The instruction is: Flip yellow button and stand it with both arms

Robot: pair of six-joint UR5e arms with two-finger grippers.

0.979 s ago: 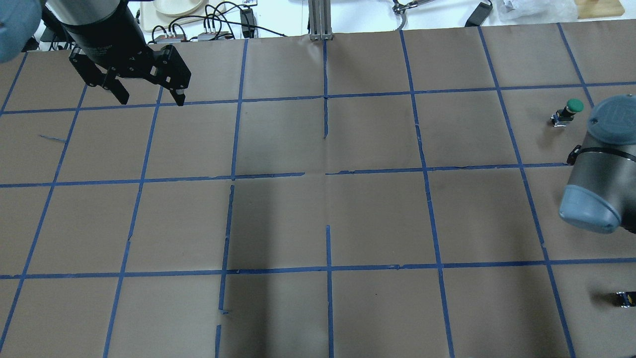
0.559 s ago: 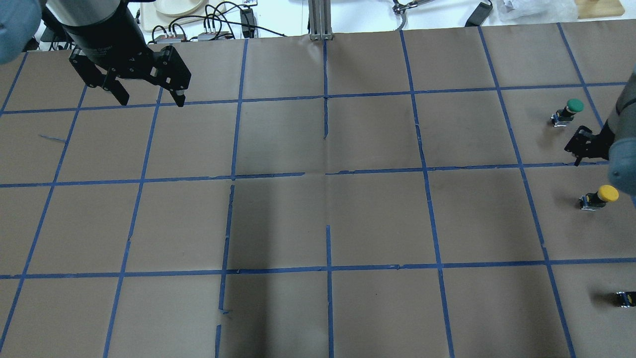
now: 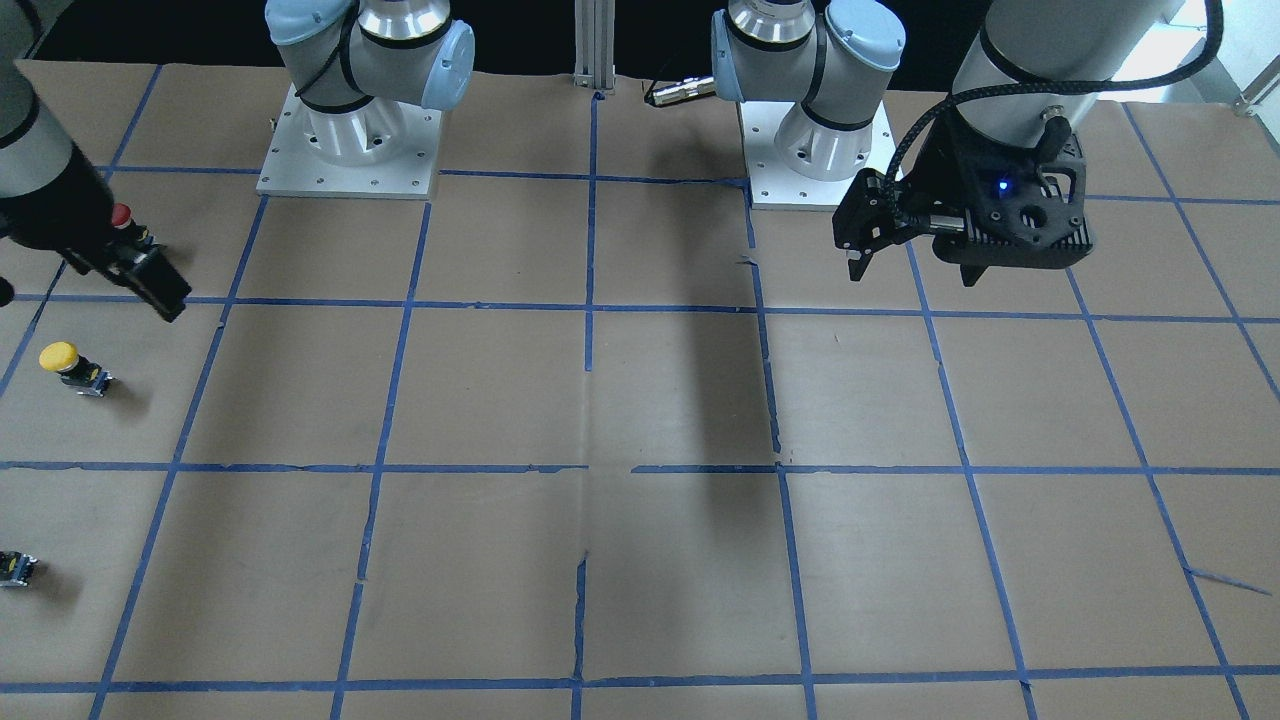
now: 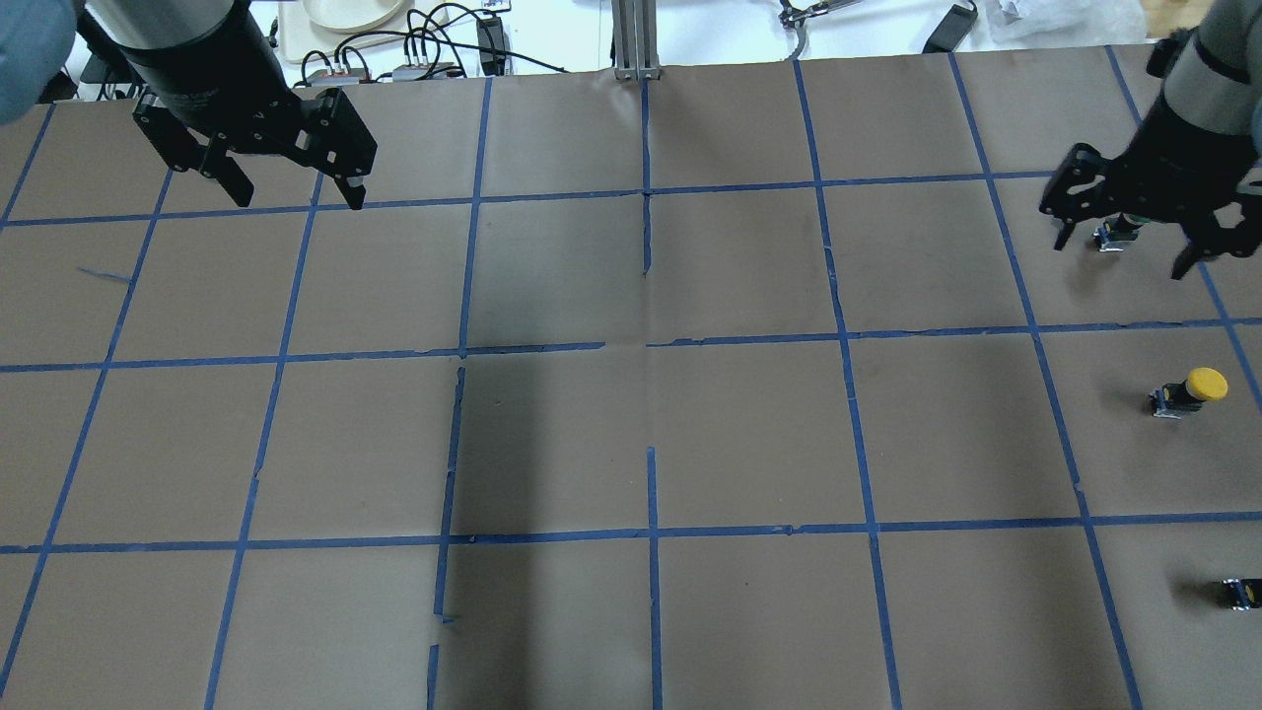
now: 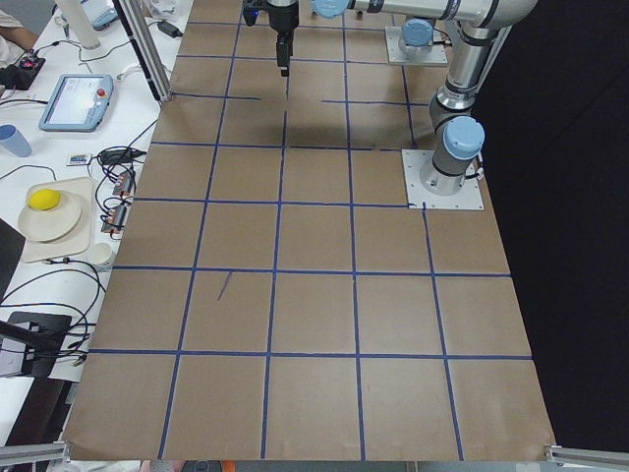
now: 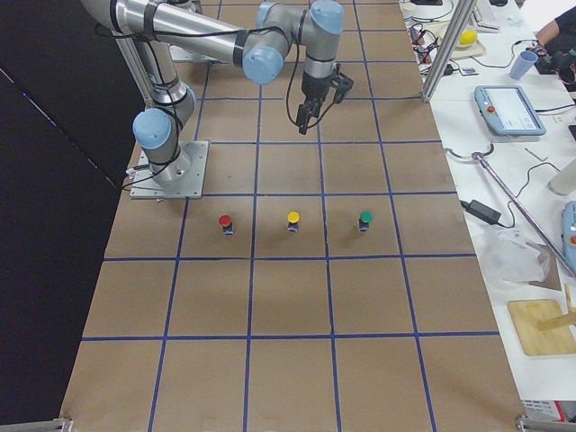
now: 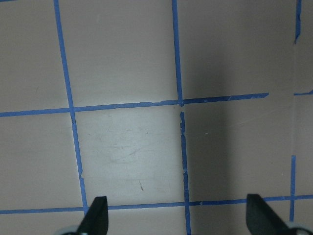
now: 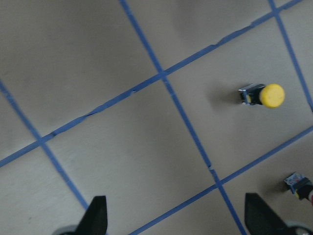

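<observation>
The yellow button [image 4: 1193, 389] is on the brown paper at the table's right side, and shows in the front-facing view [image 3: 68, 364] and the exterior right view [image 6: 293, 220], cap uppermost there. My right gripper [image 4: 1121, 254] hangs open and empty well above the table, farther out than the button and apart from it. Its wrist view shows the yellow button [image 8: 264, 95] at upper right, beyond the spread right gripper [image 8: 178, 218]. My left gripper [image 4: 299, 200] is open and empty over the far left, also seen in the front-facing view [image 3: 912, 275].
A green button [image 6: 364, 218] and a red button [image 6: 225, 220] flank the yellow one. The right gripper hides the green cap in the overhead view. A small black switch block [image 4: 1240, 592] sits at the right edge. Cables and a plate [image 4: 355, 15] lie beyond the far edge.
The right arm swung away, uncovering the yellow button. Its gripper moved toward the far side and now overlaps the green button in the overhead view. The left gripper has not moved.
</observation>
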